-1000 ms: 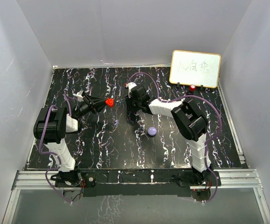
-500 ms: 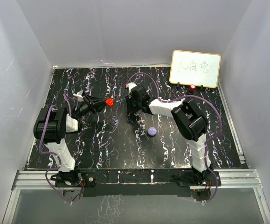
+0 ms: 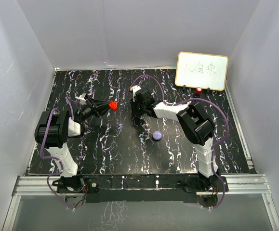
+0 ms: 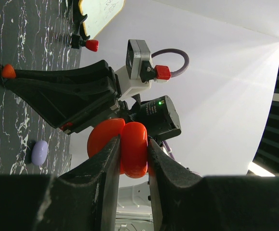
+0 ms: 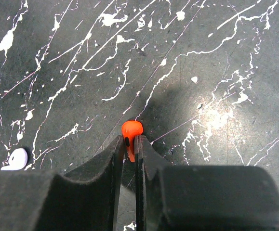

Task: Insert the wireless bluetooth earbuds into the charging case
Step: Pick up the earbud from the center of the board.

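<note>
The right gripper [image 5: 129,141] pinches a red earbud [image 5: 131,129] by its stem, jaws clenched close, the rounded head poking just past the tips above the black marbled table [image 5: 216,57]; a small pale piece [image 5: 17,158], perhaps a second earbud, lies on the table well to one side

Opposite it, the left gripper [image 4: 132,143] is clamped across a red charging case [image 4: 133,134], whose two rounded halves bulge out beyond the fingers; the case looks hinged open, though its inside is turned away from the wrist camera and the sockets cannot be seen

From above, both loads hang clear of the table near its middle, case and earbud close together but apart, and the earbud is not yet in the case

A purple puck-shaped case [image 3: 157,135] rests on the table near the right arm, and a whiteboard [image 3: 202,70] stands at the far right corner

The earbud is judged very light, rigid and glossy, so it is likely to twist or squirt out of a pinch if pressed sideways; the stem is the sensible place to hold it, leaving the head free to seat

The case, smooth and rounded, may also slip or rotate in its clamp, so a hold across the lower half, clear of the hinge and lid, would suit it best, with only gentle pressure for seating
</note>
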`<state>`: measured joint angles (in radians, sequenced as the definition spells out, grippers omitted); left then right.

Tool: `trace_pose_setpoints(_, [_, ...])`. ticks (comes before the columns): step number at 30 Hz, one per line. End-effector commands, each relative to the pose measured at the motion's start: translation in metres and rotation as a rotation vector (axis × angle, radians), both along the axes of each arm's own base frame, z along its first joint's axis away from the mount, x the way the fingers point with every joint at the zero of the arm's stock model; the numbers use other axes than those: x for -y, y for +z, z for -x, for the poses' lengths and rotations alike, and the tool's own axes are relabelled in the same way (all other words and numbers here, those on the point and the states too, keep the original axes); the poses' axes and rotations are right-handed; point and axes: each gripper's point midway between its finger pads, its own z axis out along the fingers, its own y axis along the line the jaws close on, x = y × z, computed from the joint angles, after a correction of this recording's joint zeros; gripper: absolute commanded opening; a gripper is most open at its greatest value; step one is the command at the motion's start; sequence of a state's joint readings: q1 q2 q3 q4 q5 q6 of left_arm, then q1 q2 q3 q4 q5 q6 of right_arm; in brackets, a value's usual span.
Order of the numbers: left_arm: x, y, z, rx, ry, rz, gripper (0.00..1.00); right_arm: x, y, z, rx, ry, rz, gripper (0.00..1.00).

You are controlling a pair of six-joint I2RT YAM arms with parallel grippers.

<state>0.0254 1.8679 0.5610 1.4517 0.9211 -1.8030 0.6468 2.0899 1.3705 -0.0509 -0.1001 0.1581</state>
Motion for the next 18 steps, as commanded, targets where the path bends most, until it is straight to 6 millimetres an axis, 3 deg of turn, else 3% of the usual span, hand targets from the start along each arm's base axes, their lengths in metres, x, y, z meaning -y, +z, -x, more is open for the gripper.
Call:
trace_pose_setpoints(1, [-0.0018, 0.0658, 0.0180, 0.390, -0.005, -0.014, 0.00, -0.0035, 0.0067, -0.0127, 0.046, -0.006, -0.008, 0.12])
trace_pose_setpoints(11, [-0.0016, 0.0652, 0.0192, 0.388, -0.006, -0.014, 0.00, -0.0046, 0.0092, -0.0161, 0.061, -0.008, -0.014, 0.05])
trace_pose_setpoints(18, [-0.0016, 0.0648, 0.0196, 0.387, -0.006, -0.014, 0.00, -0.0056, 0.0064, -0.0156, 0.047, -0.002, -0.004, 0.17])
